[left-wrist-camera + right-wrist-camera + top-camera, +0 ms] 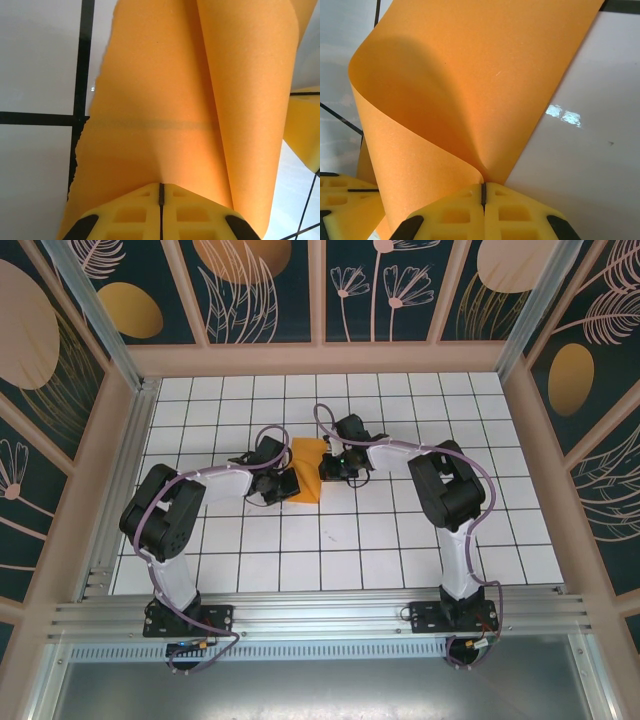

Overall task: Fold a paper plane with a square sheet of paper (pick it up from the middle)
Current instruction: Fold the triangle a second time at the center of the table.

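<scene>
Bright, even overhead light floods the white grid table [400, 540]; shadows fall soft and short. On the right wrist camera, glare flashes off a tile [580, 150] at three o'clock, and the square sheet of paper [485, 75] darkens inside its curl. On the left wrist camera, a faint grey band crosses the sheet, its nine o'clock edge ragged.

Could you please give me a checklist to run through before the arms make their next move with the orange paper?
1. Left gripper shut on the paper: ok.
2. Right gripper shut on the paper: ok.
3. Fold pressed flat: not ok, the paper bows in a loose curl.
4. Paper edges lined up: cannot tell.
5. Grippers apart, on opposite sides of the paper: ok.
</scene>
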Robot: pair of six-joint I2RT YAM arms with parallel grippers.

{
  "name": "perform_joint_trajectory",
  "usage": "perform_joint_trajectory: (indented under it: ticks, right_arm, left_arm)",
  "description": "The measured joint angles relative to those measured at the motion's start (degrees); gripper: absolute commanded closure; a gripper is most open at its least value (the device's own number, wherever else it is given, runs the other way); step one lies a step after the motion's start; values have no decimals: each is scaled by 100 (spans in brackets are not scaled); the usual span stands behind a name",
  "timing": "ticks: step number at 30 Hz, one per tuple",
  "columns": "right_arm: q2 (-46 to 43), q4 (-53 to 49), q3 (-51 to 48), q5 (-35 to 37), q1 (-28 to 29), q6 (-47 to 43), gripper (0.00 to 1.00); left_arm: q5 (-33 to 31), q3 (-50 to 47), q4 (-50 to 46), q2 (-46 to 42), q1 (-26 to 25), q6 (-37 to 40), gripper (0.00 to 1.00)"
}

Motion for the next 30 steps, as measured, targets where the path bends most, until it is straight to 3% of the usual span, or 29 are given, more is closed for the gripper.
perform_joint_trajectory:
  ticks: [5,15,30]
  right_arm:
    - [13,-4,2,-2,0,-52,97]
    - [24,-20,15,-4,0,-66,97]
    - [59,-42,50,-63,-22,-59,97]
  left_arm:
    - [94,87,138,-111,0,-44,83]
    - [962,-144,1633,-293,0,-675,88]
    - [1106,-227,1641,199,0,-828,91]
